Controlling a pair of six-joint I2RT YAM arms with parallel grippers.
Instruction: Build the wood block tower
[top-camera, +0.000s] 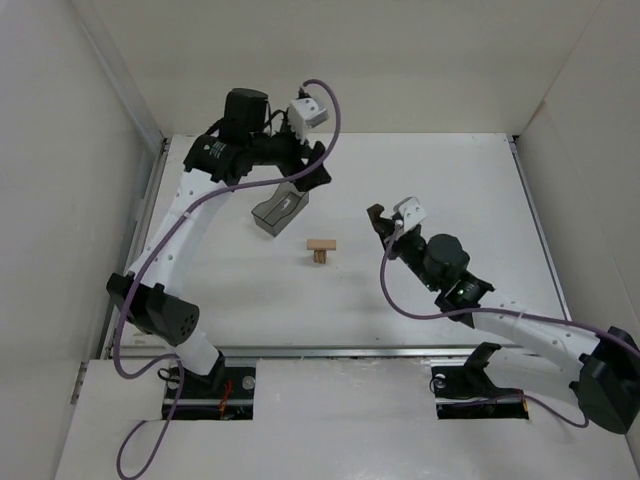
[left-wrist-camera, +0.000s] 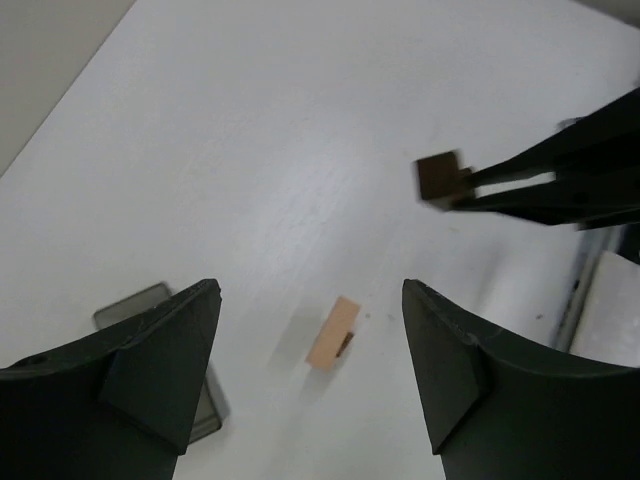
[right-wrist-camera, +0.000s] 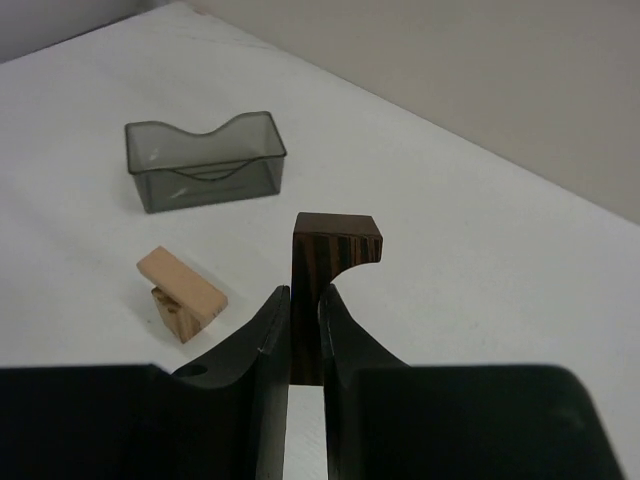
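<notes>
Two blocks make up the tower (top-camera: 321, 250): a tan one lies crosswise on a grained one beneath it. It stands near the middle of the top view on the white table (top-camera: 450, 170).

Up and left of it, apart from it, sits the grey bin (top-camera: 278, 212). The left gripper (left-wrist-camera: 310, 300) hangs over the bin's far end at the upper left of the top view. Its jaws stand wide apart with nothing between them. In its wrist view the tower shows at lower centre in the gap between the two fingers. A corner of the bin peeks out at lower left, partly hidden behind one finger.

The right gripper (right-wrist-camera: 305, 300) is right of the tower in the top view, apart from it, and points toward the upper left. It is clamped on a dark block (right-wrist-camera: 335, 250), which sticks out past the fingertips and has a curved notch in one side. In the right wrist view the bin is at upper left and the tower is at the left below it. The dark block is at centre, touching neither.
</notes>
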